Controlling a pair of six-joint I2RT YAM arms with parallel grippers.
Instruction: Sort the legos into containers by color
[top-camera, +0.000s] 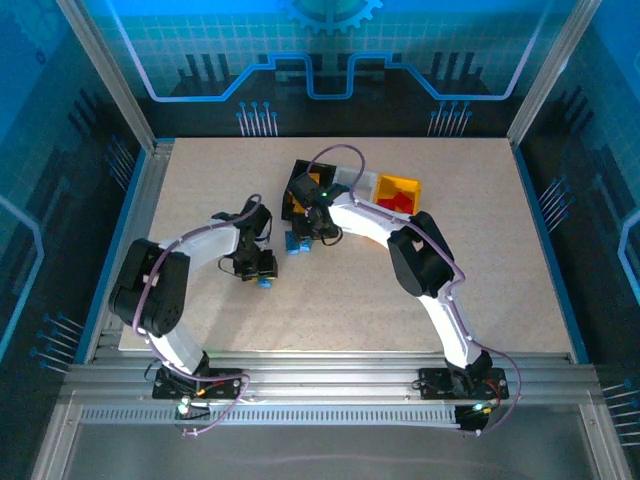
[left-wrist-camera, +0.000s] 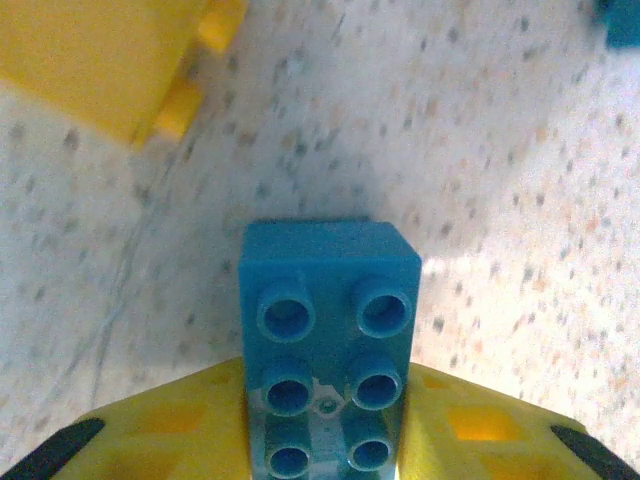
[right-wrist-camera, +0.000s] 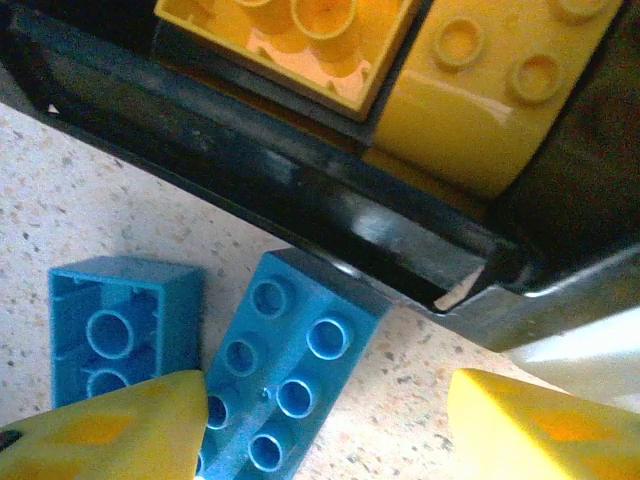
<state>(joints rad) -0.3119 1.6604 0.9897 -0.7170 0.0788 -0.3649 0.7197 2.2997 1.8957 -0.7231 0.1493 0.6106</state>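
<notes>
My left gripper (left-wrist-camera: 328, 410) is shut on a blue lego (left-wrist-camera: 328, 330), studs facing the camera, just above the table; in the top view it (top-camera: 262, 270) is left of centre. My right gripper (top-camera: 305, 235) is open at the black container's (right-wrist-camera: 300, 210) front wall. A studs-up blue lego (right-wrist-camera: 290, 365) lies between its yellow fingers (right-wrist-camera: 110, 430), close to the left one. A second blue lego (right-wrist-camera: 120, 325) lies hollow side up beside it. Yellow legos (right-wrist-camera: 300, 40) are in the black container. The white container (top-camera: 355, 183) and the yellow container (top-camera: 398, 190), holding red legos, continue the row.
A loose yellow lego (left-wrist-camera: 100, 50) lies on the table ahead of the left gripper, and a blue piece (left-wrist-camera: 622, 20) shows at that view's top right corner. The speckled table (top-camera: 480, 260) has metal rails along its edges.
</notes>
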